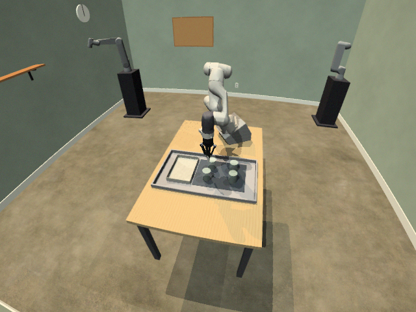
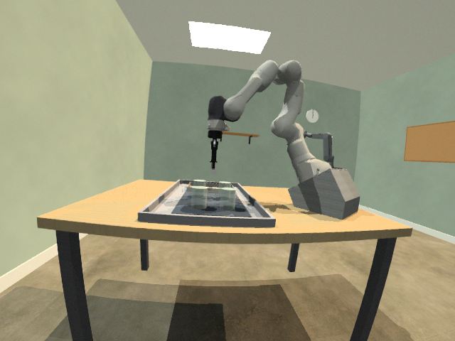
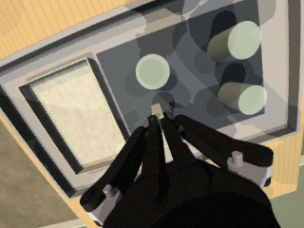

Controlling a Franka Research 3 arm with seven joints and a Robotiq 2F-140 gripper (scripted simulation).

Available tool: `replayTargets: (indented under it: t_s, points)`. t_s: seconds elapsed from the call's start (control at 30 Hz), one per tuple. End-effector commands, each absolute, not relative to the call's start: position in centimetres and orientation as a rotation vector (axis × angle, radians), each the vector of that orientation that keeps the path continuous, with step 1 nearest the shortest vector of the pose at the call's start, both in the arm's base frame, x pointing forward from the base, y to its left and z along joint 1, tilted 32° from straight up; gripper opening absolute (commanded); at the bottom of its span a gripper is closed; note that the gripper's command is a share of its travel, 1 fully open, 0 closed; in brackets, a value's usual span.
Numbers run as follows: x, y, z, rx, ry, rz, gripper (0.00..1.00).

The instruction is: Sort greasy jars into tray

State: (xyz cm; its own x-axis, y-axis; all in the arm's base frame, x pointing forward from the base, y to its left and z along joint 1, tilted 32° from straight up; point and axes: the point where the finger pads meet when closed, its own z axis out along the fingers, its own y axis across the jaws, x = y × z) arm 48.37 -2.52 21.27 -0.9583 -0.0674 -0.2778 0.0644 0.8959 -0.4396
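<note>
My gripper [image 1: 208, 157] [image 2: 212, 170] [image 3: 157, 110] is shut and empty, pointing down above the jars' height over the left part of the dark mat [image 1: 218, 185] [image 3: 190, 71]. All four pale green jars stand mouth down on the mat. The front-left jar [image 1: 206, 171] [image 3: 152, 71] is just ahead of the fingertips. The back-left jar [image 1: 212, 160] is hidden behind the gripper in the wrist view. The front-right jar [image 1: 233, 174] [image 2: 199, 198] [image 3: 244, 40] and back-right jar [image 1: 233, 164] [image 2: 227, 199] [image 3: 252, 100] stand farther right. The cream-floored tray [image 1: 179, 181] [image 3: 110, 102] holds no jar.
The tray lies left of the mat on the grey steel top [image 1: 251, 182], which has a raised rim [image 1: 205, 195] [image 2: 205, 221] all round. The wooden table [image 1: 194, 214] [image 2: 92, 205] surrounds it. The robot base [image 1: 234, 132] [image 2: 327, 194] stands behind.
</note>
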Motion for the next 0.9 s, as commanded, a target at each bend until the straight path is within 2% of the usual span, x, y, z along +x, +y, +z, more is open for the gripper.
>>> replayTargets:
  t_s: [0.0,0.27,0.87]
  points:
    - [49.4,-3.2,20.3,-0.054,2.76,-0.667,0.0]
    - [50.5,-4.8,17.0,-0.054,2.76,-0.667,0.0]
    - [50.5,-4.8,17.0,-0.054,2.76,-0.667,0.0]
